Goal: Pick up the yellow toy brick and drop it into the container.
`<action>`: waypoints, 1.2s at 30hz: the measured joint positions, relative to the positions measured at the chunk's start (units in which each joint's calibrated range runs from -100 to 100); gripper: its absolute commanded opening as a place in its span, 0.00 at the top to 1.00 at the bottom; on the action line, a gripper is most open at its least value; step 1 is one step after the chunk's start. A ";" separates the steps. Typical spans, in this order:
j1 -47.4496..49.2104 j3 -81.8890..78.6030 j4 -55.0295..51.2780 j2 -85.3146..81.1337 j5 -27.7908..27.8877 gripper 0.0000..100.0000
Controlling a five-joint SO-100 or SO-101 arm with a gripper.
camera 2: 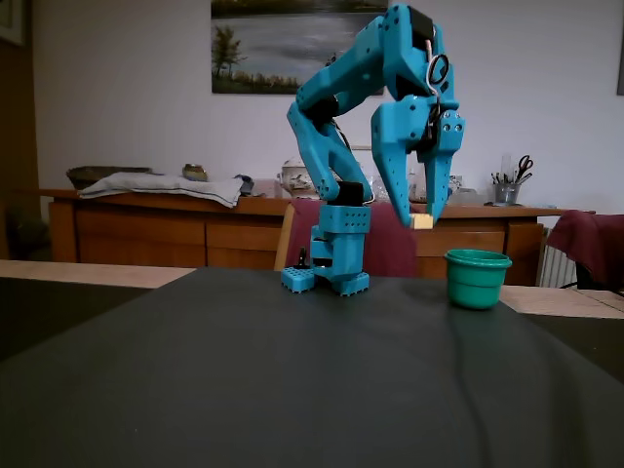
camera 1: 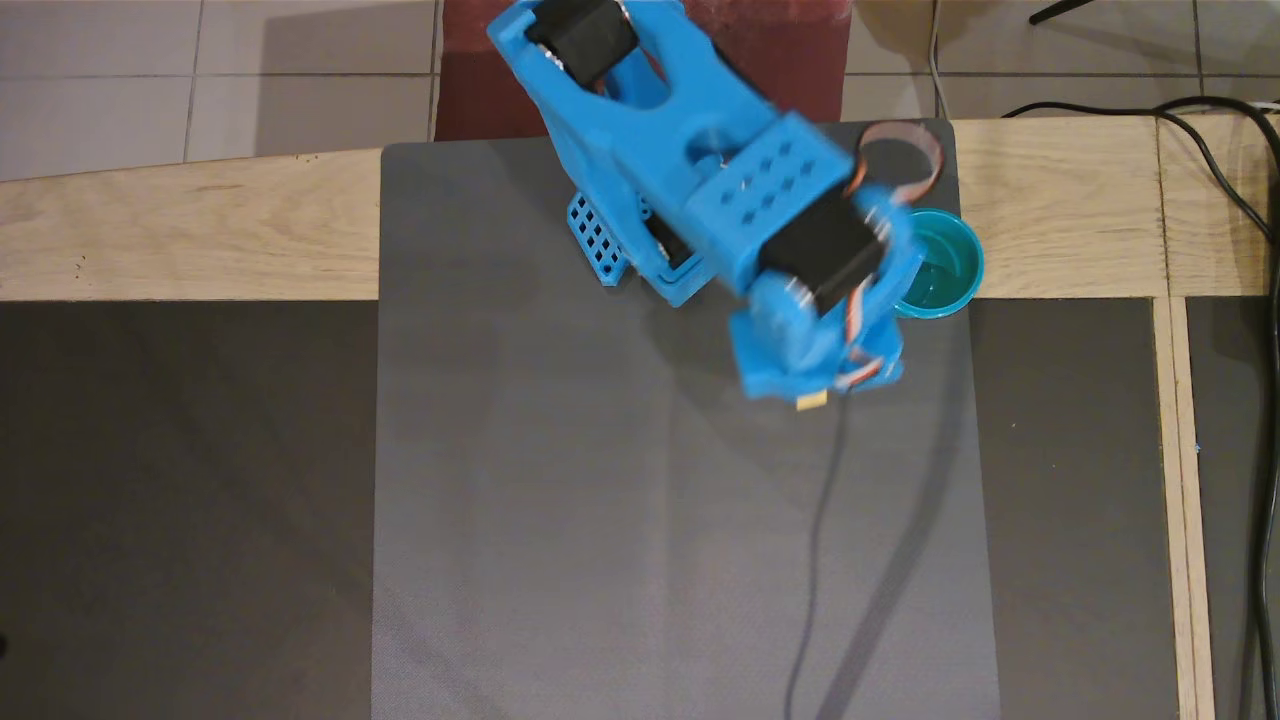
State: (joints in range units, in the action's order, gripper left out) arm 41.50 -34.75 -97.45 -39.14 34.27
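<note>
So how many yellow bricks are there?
1. The yellow brick is pinched in the jaws, up in the air near the green cup. None other visible.

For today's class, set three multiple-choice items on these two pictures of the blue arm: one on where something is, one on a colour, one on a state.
1. Where is the yellow brick?
A. Lying on the mat
B. Held in the air between the tips of the pincer
C. Inside the cup

2. What colour is the cup?
A. Green
B. Red
C. White

3. How is the cup standing?
A. Tipped on its side
B. Upside down
C. Upright, mouth open upward

Answers:
1 B: the fixed view shows the brick at the fingertips, well above the mat.
2 A: it looks green in both views.
3 C: the overhead view looks straight down into its mouth.
</note>
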 measured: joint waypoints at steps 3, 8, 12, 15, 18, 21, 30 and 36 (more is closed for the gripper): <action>3.86 1.18 -0.44 -0.08 -1.75 1.00; 15.96 1.27 0.18 0.00 -7.19 1.00; 23.39 1.27 2.46 0.00 -10.31 1.00; 25.24 1.27 4.93 0.00 -11.42 1.00; 25.76 1.27 7.83 1.02 -11.85 1.00; 25.76 1.27 10.56 4.93 -13.06 1.00; 30.07 1.27 15.13 16.49 -15.65 1.00; 38.83 1.27 15.49 17.08 -19.09 1.00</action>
State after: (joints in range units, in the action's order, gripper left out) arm 80.33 -33.48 -81.96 -22.06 15.18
